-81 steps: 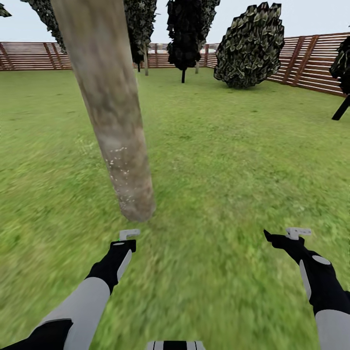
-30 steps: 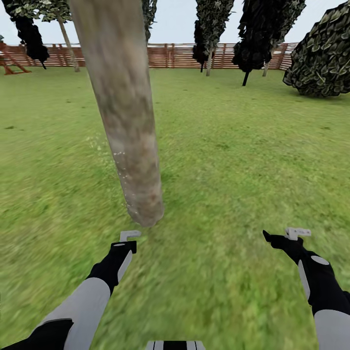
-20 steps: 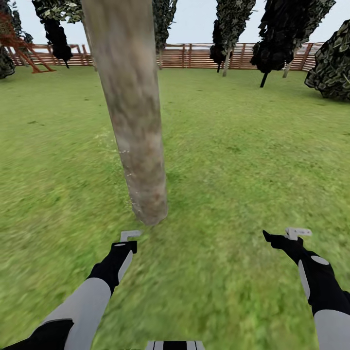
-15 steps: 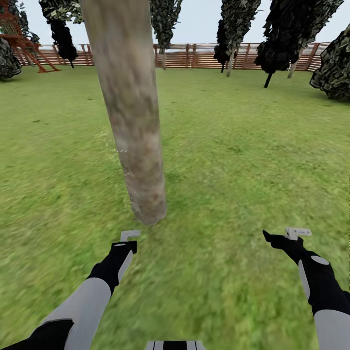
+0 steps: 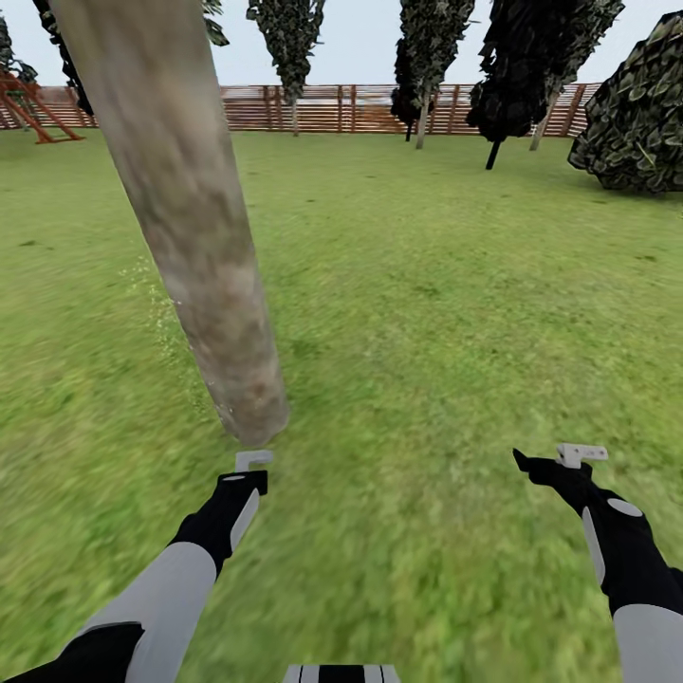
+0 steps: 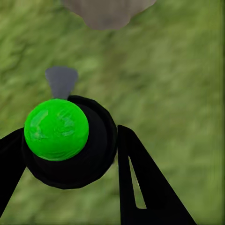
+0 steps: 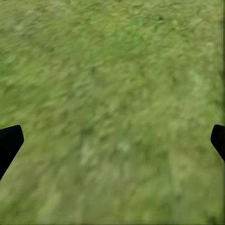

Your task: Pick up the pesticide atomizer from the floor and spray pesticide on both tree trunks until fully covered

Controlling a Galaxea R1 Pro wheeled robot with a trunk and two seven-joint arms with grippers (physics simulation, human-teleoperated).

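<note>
Leaning trunk [image 5: 190, 237] crowds left fingers [image 6: 140, 187]; lawn [image 5: 455, 313] rightward open.

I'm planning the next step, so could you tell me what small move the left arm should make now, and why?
Probably tilt the left gripper up so the atomizer it holds faces the tree trunk. The trunk's base sits just ahead, and the white specks lie mostly on the grass beside it.

Forearms: smooth light-grey shells [image 5: 161, 593]
Wrists: matte black housings [image 5: 220, 517], pale oval inset
End effector fingers: flat black wedges [image 6: 145, 187], slotted
Brackets: small whitish-grey tabs [image 5: 581, 452]
</note>
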